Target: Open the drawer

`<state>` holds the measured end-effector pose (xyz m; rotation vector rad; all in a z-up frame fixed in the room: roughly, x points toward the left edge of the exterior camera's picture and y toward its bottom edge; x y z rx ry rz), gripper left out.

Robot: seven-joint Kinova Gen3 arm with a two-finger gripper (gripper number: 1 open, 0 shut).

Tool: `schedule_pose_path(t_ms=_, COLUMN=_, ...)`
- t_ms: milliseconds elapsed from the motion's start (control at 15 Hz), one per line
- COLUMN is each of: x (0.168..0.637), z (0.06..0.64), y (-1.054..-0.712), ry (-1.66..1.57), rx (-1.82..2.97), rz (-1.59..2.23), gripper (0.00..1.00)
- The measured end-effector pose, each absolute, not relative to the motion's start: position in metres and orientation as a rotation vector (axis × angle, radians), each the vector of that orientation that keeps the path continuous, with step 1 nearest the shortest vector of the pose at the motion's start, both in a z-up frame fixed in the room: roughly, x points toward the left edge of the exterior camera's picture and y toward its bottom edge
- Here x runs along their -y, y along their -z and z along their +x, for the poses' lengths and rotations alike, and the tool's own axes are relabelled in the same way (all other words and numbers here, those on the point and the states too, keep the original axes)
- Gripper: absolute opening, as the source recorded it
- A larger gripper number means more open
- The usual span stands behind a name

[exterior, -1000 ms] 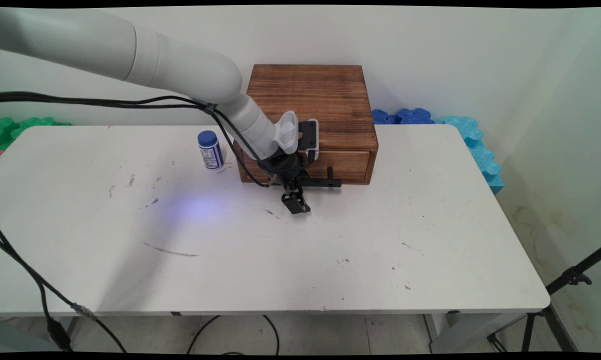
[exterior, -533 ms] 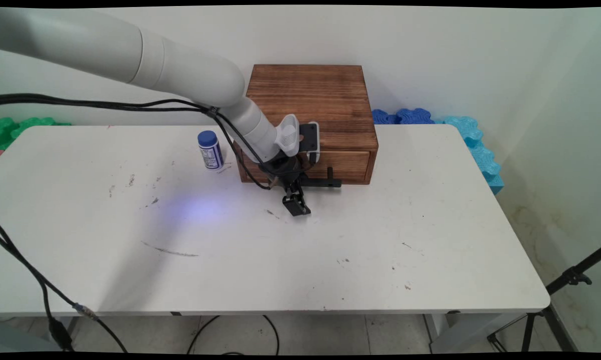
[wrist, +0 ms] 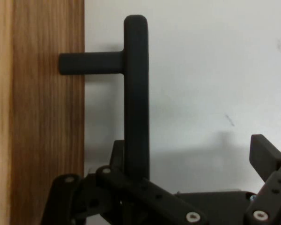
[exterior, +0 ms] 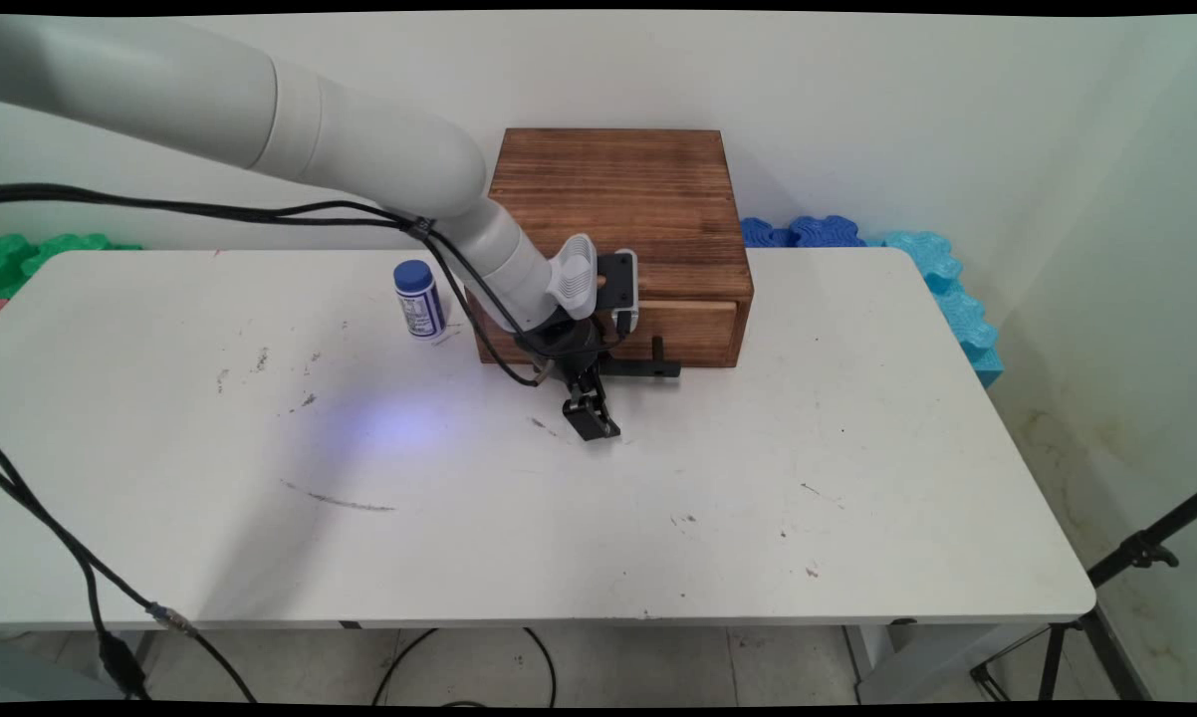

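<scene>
Gripper low over the tabletop, fingers spread wide beside the drawer handle of a wooden box, gripping nothing; handle's lower end hidden behind linkage; pill bottle nearby.

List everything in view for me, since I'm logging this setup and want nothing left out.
Wooden drawer box: one, brown, far middle of the table against the wall.
Drawer handle: one, black bar on posts, on the box's front.
Bottle: one, white with a blue cap, upright just left of the box.
Foam mats: blue and cyan behind the table's right end, green behind the left.
Table: one, white, scuffed.
Tripod leg: one, black, lower right.
Cables: black, hanging at the left.
Gripper: one, black, open, in front of the box, one finger beside the handle bar.
</scene>
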<state>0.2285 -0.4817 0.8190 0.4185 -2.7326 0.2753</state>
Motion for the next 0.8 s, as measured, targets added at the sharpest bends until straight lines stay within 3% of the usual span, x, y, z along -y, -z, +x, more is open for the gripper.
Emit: schedule_pose_path(t_ms=800, x=0.441, z=0.23, y=-0.825, ry=-0.226, rx=2.748, rz=0.348, gripper=1.0)
